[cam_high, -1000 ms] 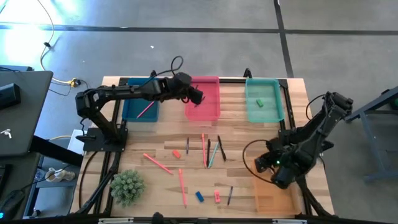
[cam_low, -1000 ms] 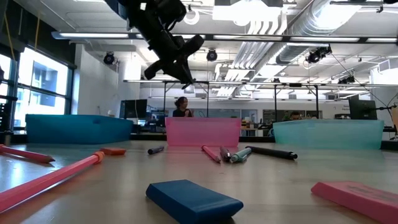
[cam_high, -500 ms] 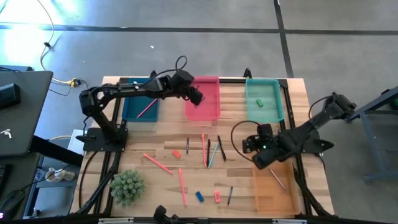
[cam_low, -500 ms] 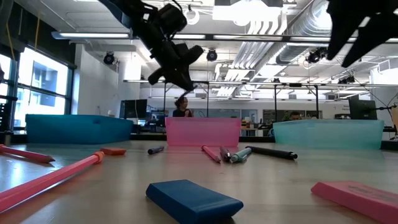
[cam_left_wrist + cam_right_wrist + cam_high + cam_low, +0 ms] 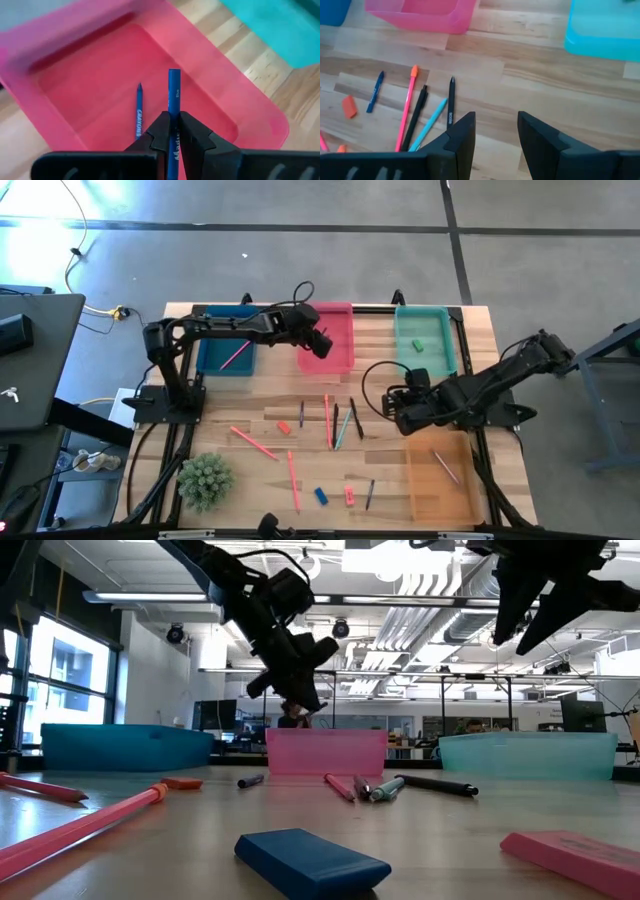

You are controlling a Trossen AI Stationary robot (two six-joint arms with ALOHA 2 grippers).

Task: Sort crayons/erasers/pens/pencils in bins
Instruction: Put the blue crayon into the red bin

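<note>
My left gripper (image 5: 322, 345) hangs over the pink bin (image 5: 340, 363), shut on a blue crayon (image 5: 173, 92). A second blue crayon (image 5: 138, 111) lies flat on that bin's floor. My right gripper (image 5: 398, 406) is open and touches nothing; it hovers over the table right of the cluster of pens and pencils (image 5: 338, 422), which also shows below it in the right wrist view (image 5: 422, 117). The dark blue bin (image 5: 212, 356) holds a pink stick. A green eraser (image 5: 417, 346) lies in the teal bin (image 5: 428, 364). The orange bin (image 5: 428, 502) holds a thin stick (image 5: 446, 468). My left gripper pinches the blue crayon between its two fingers, which lie on either side of the lower part of its shaft (image 5: 173, 131). The crayon runs along the fingers and sticks out past their tips. It is lifted clear above the pink bin's floor.
On the table's near half lie a blue eraser (image 5: 321, 496), a red-pink eraser (image 5: 349, 497), an orange-red one (image 5: 284, 426), two long pink sticks (image 5: 254, 443) (image 5: 293, 480) and a dark pen (image 5: 369, 494). A spiky green plant (image 5: 205, 479) stands at the near left corner.
My right gripper has swung from above the orange bin toward the table's left and now hangs beside the pen cluster. A thin stick now shows in the orange bin. My left gripper, still holding the crayon, has shifted slightly right and lower over the pink bin.
</note>
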